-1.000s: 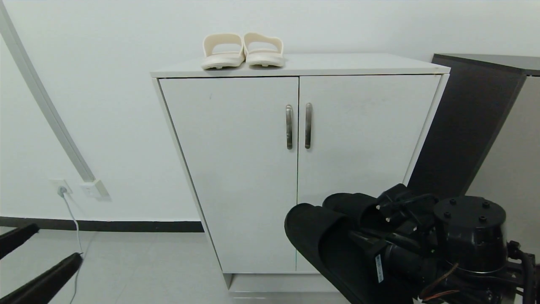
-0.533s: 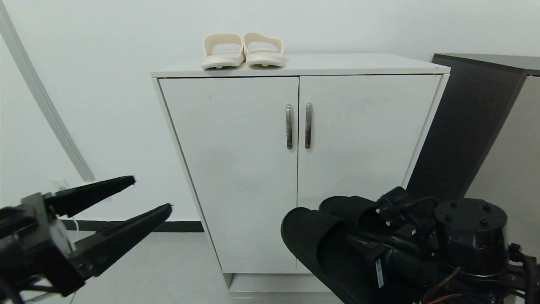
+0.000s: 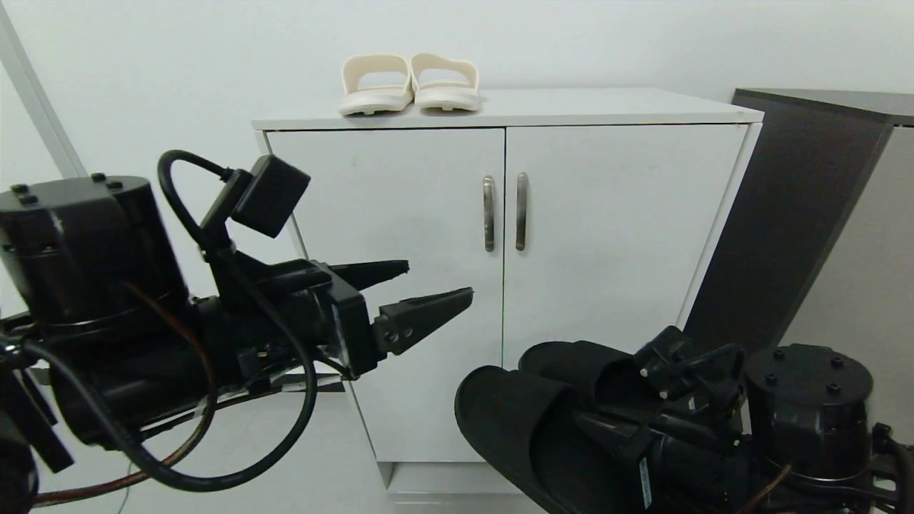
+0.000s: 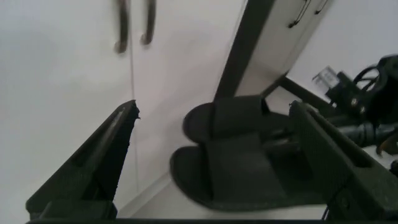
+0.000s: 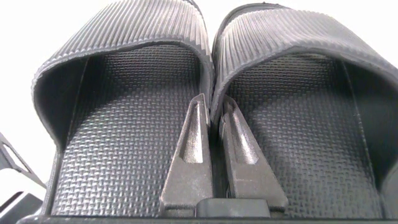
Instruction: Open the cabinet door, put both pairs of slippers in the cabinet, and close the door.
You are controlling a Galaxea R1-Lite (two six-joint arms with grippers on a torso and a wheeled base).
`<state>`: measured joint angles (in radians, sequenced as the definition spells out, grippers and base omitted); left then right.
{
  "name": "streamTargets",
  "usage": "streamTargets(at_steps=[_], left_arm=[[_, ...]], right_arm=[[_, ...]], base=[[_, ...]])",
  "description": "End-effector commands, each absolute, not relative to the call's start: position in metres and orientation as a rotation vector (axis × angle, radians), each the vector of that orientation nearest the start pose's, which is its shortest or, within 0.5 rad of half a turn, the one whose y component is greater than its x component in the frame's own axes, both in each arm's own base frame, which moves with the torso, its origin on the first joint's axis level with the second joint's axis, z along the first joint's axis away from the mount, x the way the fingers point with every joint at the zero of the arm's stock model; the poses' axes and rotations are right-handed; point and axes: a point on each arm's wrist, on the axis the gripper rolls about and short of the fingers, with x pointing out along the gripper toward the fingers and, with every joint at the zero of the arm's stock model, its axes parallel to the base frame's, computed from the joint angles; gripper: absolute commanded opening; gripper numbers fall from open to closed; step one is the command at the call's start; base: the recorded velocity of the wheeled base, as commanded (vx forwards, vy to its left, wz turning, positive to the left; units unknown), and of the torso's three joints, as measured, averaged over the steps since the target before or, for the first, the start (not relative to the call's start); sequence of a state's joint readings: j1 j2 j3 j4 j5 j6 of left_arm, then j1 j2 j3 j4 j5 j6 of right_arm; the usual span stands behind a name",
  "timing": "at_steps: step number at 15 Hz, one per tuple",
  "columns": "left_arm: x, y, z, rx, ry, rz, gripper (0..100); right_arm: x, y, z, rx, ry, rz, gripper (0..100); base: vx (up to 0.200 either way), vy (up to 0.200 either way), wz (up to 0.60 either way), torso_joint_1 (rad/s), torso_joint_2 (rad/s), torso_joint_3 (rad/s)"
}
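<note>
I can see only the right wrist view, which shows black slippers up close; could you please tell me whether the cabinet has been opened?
Observer: No. In the head view the left door and the right door are both shut.
Operator: Thank you. And where is the other arm, please?
Observer: The left gripper is open. It sits in front of the left door, above the black slippers and to the robot's left of them.
</note>
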<state>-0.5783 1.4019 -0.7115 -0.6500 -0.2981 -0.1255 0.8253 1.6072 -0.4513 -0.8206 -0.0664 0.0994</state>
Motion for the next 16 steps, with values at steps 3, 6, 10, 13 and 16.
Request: streamTargets(at_steps=[3,6,10,13,16], left_arm=[[0.219,-0.168,0.23,-0.108,0.151,-0.929,100],[0.243,-0.189,0.228,-0.106,0.158,-0.941,100],[0.268,-0.212,0.242,-0.179,0.143,-1.031,100],[0.287,-0.222,0.25,-0.252,0.182,-1.093,100],[0.306,-0.217,0.258,-0.332,0.198,-1.129,100]], right_arm=[[0.167,0.183,0.135,-0.057,0.35,0.745,0],[0.166,0.183,0.135,-0.059,0.35,0.747,0],[0.166,0.183,0.134,-0.061,0.354,0.745,0],[0.166,0.183,0.133,-0.062,0.356,0.745,0],[0.166,0.182,0.133,-0.062,0.356,0.742,0]], base=[[0.0,0.0,0.0,0.0,0.0,0.0],[0.0,0.0,0.0,0.0,0.0,0.0],[0.0,0.0,0.0,0.0,0.0,0.0],[0.0,0.0,0.0,0.0,0.0,0.0],[0.0,0.0,0.0,0.0,0.0,0.0]])
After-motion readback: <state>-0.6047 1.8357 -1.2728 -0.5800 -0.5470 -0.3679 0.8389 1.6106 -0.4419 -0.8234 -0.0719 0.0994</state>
